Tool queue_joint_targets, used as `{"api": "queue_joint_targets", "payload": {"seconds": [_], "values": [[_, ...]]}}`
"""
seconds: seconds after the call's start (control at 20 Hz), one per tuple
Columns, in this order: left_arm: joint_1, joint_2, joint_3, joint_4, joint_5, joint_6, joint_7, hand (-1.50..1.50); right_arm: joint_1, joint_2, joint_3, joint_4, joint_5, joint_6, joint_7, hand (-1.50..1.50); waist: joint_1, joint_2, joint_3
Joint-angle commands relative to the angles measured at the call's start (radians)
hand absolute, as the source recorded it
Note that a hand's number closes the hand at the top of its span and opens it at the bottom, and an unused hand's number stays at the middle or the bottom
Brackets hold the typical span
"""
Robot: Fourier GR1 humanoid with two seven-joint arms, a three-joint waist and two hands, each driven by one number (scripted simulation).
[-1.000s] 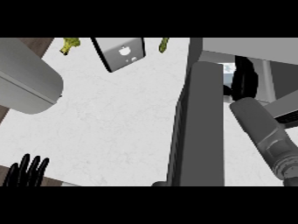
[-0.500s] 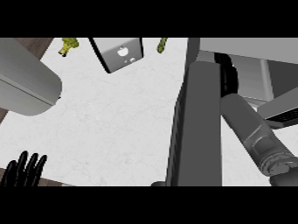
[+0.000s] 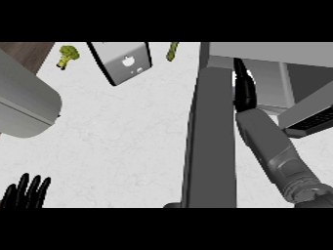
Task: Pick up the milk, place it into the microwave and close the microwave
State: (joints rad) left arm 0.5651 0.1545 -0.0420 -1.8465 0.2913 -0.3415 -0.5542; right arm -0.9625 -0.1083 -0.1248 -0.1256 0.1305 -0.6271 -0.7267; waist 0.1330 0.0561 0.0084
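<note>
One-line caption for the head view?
Right hand reaches past the open microwave door; left hand rests open at lower left.

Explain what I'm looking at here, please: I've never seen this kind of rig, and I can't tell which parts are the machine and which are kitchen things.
This is one view, taken from the robot's head and looking steeply down at a white counter. The grey forearm at the right ends in the black right hand, which reaches into the open microwave just behind its door, the tall grey slab seen edge-on. Whether that hand holds anything cannot be told from here, and no milk shows. The left hand rests open at the lower left edge, fingers up. On the counter lie a small green vegetable, a grey device and a thin green piece. The large grey rounded shape at the left I cannot identify.
</note>
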Motion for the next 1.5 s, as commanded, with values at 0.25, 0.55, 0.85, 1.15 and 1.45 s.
{"api": "queue_joint_targets", "payload": {"seconds": [0.25,0.55,0.85,1.15,1.45], "values": [[0.033,0.01,0.011,-0.032,0.006,-0.009,-0.002,-1.5,0.124,0.032,-0.092,-0.016,-0.097,0.237,-0.174,-1.5,-0.049,-0.022,-0.003],[0.096,-0.005,-0.005,-0.071,0.007,-0.006,0.008,-1.5,0.212,0.065,-0.112,-0.014,-0.113,0.281,-0.297,-1.5,-0.069,-0.034,-0.004],[0.079,-0.008,-0.009,-0.054,-0.007,-0.001,0.033,-1.5,0.284,0.034,-0.122,-0.025,-0.123,0.418,-0.371,-1.5,-0.095,-0.042,-0.006],[0.074,-0.023,-0.041,-0.004,-0.089,0.005,0.007,-1.5,0.395,0.035,-0.079,-0.06,-0.101,0.576,-0.414,-1.5,-0.123,-0.054,-0.008],[0.052,-0.043,-0.095,-0.005,-0.141,0.022,0.053,-1.5,0.499,-0.022,-0.075,-0.131,-0.112,0.609,-0.424,-1.5,-0.132,-0.057,-0.008]]}}
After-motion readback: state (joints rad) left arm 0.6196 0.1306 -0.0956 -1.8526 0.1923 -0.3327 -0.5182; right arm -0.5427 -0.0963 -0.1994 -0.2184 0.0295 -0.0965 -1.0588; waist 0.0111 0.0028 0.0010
